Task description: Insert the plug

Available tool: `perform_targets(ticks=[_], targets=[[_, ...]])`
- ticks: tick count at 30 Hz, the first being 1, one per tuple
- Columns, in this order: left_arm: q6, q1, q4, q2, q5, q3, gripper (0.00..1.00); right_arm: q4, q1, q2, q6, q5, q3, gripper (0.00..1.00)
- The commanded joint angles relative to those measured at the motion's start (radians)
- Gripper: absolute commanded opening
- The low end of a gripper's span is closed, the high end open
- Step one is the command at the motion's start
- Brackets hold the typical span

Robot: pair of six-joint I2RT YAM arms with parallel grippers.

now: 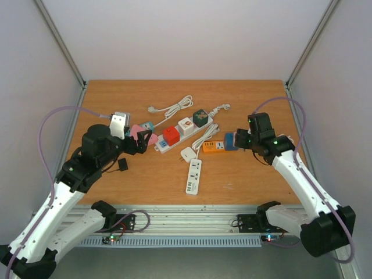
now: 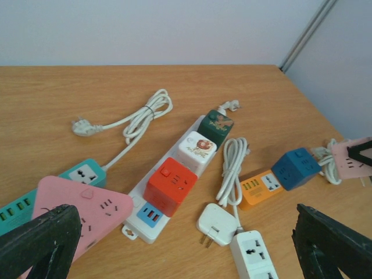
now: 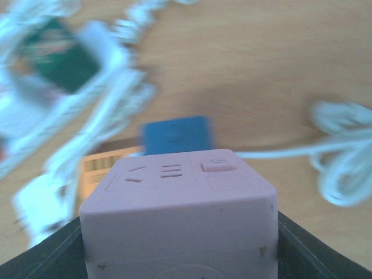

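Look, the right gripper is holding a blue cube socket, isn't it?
No, the cube socket in the right gripper is pink, not blue. The right wrist view shows it; the blue cube lies beyond, unheld.

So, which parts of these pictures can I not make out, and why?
- Right wrist view: everything behind the pink cube socket is blurred; the blue cube shows no detail.
- Top view: that pink cube socket is hidden beneath the right arm.
- Left wrist view: the teal strip is cut off by the left edge; a left finger covers part of the pink strip.
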Motion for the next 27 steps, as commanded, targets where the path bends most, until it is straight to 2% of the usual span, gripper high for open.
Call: perform_targets(ticks=[1,8,13,17,22,24,27], targets=[[-0.02,0.005,0.097,-0.006,0.117,-0.011,0.99,0.103,0.147,-0.084,-0.104,-0.11,0.064,0.58],[-0.073,0.005,0.108,0.039,0.305,0.022,0.99,0.249,0.369,-0.061,-0.199,-0.326,0.074,0.58],[-0.239,0.005,0.057,0.113,0.415,0.031,0.99,0.38,0.523,0.033,-0.339,-0.445,0.081,0.59],[-0.327,0.005,0.034,0.161,0.504,0.018,0.99,0.436,0.587,0.088,-0.434,-0.454,0.089,0.59],[-0.475,0.006,0.137,0.208,0.694,-0.035,0.96,0.502,0.618,0.135,-0.507,-0.497,0.087,0.59],[-0.536,0.006,0.151,0.219,0.706,-0.055,0.95,0.516,0.62,0.158,-0.52,-0.502,0.095,0.59],[-0.552,0.006,0.128,0.233,0.694,-0.063,0.95,0.538,0.624,0.182,-0.531,-0.506,0.107,0.59]])
